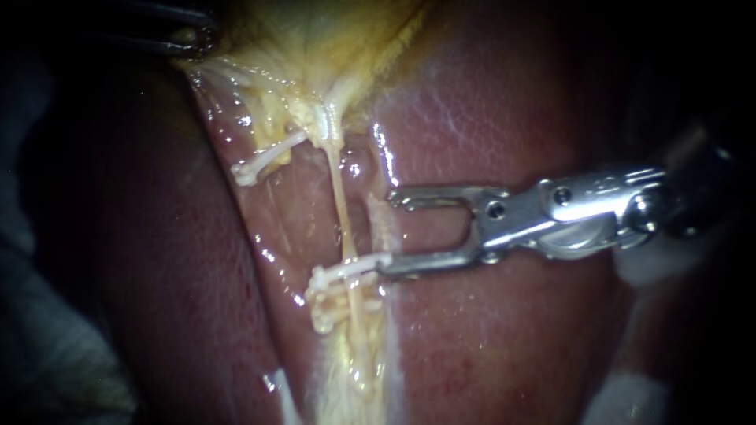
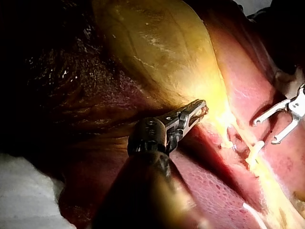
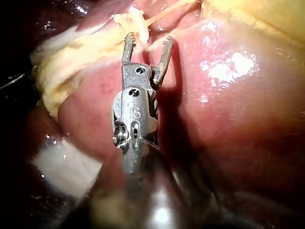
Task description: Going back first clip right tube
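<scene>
Two risks here, both at the right tube (image 1: 340, 208). Your right instrument (image 1: 387, 232) comes in over the liver (image 1: 504, 346), claw open and empty, with a clear gap between its two halves. The lower half lies against the end of the clip (image 1: 346, 270) seated across the tube. The upper half hangs free, just beside the tube. The right wrist view agrees: clip (image 3: 133, 21) just ahead of one tip, nothing gripped.

Risk one: snagging. The hooked tip touches the clip, so a withdrawal off-line could, I judge, drag the clip along the tube or twist it loose. Back out straight along the shaft.

Risk two: tension. Your left instrument (image 2: 198, 110), claw closed on the edge of the gallbladder (image 2: 157, 43), appears to hold the strands taut. The tube looks thin. Any extra pull there, or a nudge from the open claw, could tear it at the clip.

Further down the tube, more clips (image 1: 327, 311) sit bunched, touching the first or nearly so; cannot tell which. Up and to the left, another clip (image 1: 260, 164) sits well apart. Wet liver lies close under the lower half, and a dip would scrape it.
</scene>
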`<state>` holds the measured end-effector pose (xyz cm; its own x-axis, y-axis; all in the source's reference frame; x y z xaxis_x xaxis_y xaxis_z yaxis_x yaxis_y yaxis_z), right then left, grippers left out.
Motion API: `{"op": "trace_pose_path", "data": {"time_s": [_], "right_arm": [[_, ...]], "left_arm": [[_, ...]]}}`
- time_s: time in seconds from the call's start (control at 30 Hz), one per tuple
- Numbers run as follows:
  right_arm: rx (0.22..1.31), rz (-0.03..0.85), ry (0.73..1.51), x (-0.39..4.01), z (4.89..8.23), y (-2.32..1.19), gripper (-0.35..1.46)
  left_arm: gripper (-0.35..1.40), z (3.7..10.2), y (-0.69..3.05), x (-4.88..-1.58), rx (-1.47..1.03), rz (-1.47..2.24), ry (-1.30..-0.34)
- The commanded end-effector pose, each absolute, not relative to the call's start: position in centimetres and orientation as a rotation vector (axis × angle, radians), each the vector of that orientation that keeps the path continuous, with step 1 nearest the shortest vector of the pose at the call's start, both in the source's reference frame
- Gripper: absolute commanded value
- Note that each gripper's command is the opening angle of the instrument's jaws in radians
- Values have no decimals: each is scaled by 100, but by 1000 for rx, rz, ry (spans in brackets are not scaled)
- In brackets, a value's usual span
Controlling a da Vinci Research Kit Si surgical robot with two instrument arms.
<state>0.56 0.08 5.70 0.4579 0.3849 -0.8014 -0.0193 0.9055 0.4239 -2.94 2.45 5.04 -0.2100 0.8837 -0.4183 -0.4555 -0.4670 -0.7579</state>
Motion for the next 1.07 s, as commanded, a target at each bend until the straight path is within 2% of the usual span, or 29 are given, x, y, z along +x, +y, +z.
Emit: {"op": "trace_pose_path", "data": {"time_s": [0.03, 0.37, 0.73, 1.07], "right_arm": [[376, 251, 1073, 50, 565, 8, 50], [370, 210, 1083, 21, 542, 8, 50], [374, 210, 1084, 14, 537, 10, 50], [374, 210, 1084, 15, 536, 8, 49]], "left_arm": [[-35, 504, 246, -294, -1073, 1821, -608], [-35, 521, 241, -299, -1076, 1825, -592], [-35, 569, 215, -341, -1069, 1846, -638], [-35, 570, 217, -339, -1070, 1848, -640]]}}
